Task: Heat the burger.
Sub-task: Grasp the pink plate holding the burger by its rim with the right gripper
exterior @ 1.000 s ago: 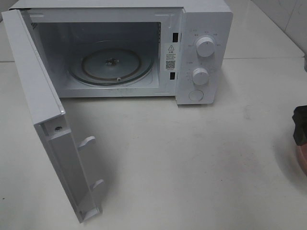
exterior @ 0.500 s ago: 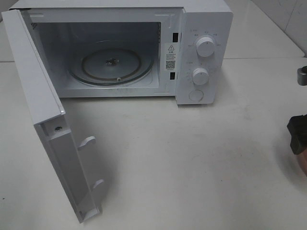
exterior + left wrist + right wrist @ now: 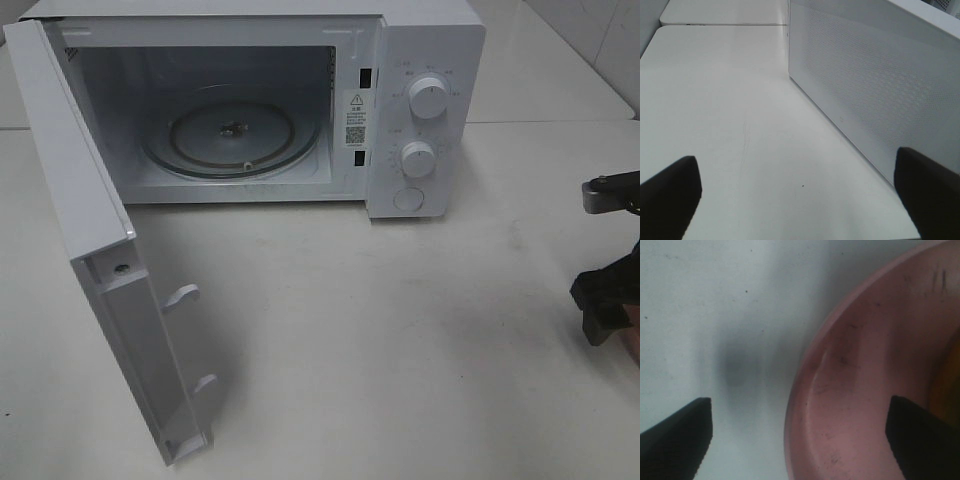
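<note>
Gaping wide, right gripper (image 3: 800, 432) straddles pink plate (image 3: 865, 365) rim, left gripper (image 3: 800, 195) equally wide; microwave (image 3: 420, 60) sticker (image 3: 356, 120) print illegible

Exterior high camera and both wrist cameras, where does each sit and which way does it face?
Exterior high: mounted high in front, looking down at the open microwave on the white table; right arm at the edge.
Left wrist: low, looking along the table beside a perforated white panel; open jaws frame it.
Right wrist: pointing down at the pink plate; open jaws.
All three share the table.
</note>
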{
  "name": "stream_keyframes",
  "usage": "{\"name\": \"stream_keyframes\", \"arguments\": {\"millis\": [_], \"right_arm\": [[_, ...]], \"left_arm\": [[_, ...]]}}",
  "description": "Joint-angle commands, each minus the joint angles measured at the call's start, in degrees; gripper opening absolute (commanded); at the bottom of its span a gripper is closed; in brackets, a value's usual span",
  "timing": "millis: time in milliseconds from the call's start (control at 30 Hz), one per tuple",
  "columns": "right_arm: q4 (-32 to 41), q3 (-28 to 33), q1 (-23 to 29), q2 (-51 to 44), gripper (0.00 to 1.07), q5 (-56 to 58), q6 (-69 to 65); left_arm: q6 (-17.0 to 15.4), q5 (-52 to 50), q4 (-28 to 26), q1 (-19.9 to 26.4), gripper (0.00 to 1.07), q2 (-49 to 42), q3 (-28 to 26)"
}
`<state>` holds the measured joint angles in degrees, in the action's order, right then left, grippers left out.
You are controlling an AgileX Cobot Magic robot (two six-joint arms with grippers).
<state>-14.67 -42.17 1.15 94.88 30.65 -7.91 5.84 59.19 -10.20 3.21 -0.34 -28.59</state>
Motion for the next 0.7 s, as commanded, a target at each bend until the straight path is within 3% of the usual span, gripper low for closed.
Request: {"name": "stream_keyframes", "arguments": {"millis": [33, 567, 667, 700], "right_arm": [[-1.4, -1.0, -0.5, 1.5, 0.89, -0.2, -0.9], [-2.9, -2.2, -0.5, 8.3, 0.85, -0.2, -2.8], [-2.9, -2.2, -0.5, 8.3, 0.79, 0.2, -2.8], [-2.9, -2.2, -0.5, 8.3, 0.68, 0.7, -3.3]], "left_arm": [[0.0, -0.3, -0.3, 0.2, 1.0, -0.5, 0.2], [0.0, -0.3, -0.3, 0.2, 1.0, -0.5, 0.2], [0.0, -0.3, -0.3, 0.2, 1.0, -0.5, 0.2], [0.0, -0.3, -0.3, 0.2, 1.0, -0.5, 0.2]]}}
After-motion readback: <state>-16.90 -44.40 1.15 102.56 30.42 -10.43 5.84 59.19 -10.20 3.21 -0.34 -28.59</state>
